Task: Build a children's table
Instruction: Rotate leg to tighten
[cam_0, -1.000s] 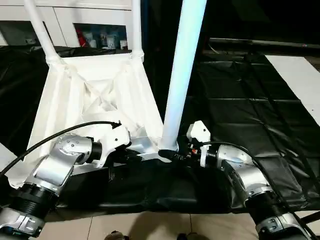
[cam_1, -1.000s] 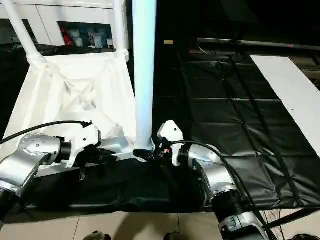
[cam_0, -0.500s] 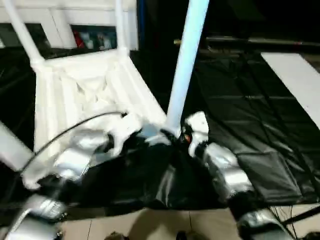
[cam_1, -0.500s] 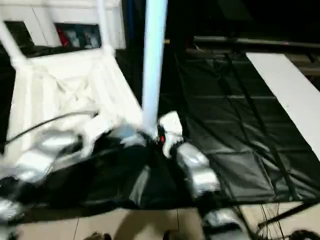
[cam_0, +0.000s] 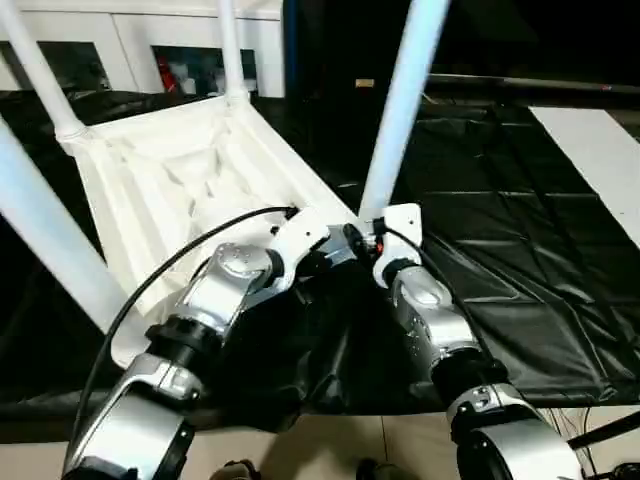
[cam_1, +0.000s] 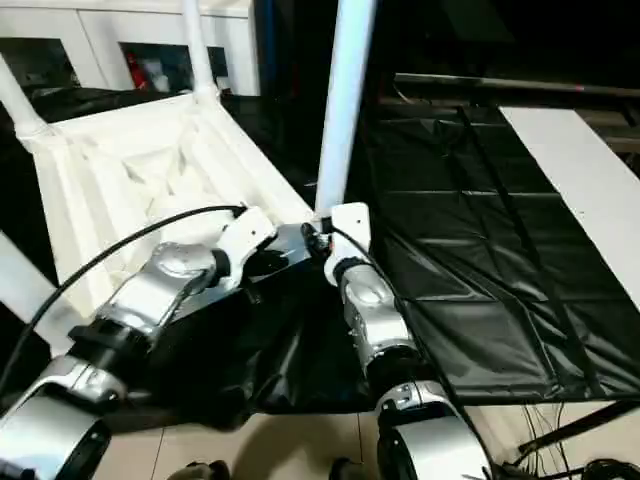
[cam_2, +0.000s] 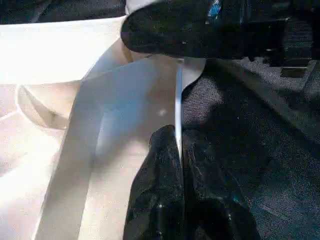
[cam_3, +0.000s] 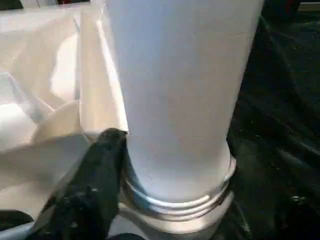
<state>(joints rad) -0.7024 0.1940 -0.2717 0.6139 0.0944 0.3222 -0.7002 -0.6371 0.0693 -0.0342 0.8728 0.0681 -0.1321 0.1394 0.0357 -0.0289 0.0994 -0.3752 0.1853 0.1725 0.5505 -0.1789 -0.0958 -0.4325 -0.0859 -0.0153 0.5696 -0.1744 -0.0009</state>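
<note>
In the left eye view, the inverted tabletop (cam_0: 190, 180) fills the upper left of the frame, with legs rising from its corners; both grippers meet at frame centre around the base of the near leg (cam_0: 400, 110). In the left wrist view, the left gripper (cam_2: 179, 150) is clenched on the tabletop's thin edge. In the right wrist view, one finger (cam_3: 95, 180) of the right gripper presses the leg at its threaded collar; its grip cannot be determined. Judged step: seating this leg. The next move probably calls for twisting it home while bracing the tabletop.

No text, label, brand, number or sign can be read anywhere here; the small coloured items behind the far white cabinet's (cam_0: 150, 40) glass doors are too indistinct.
</note>
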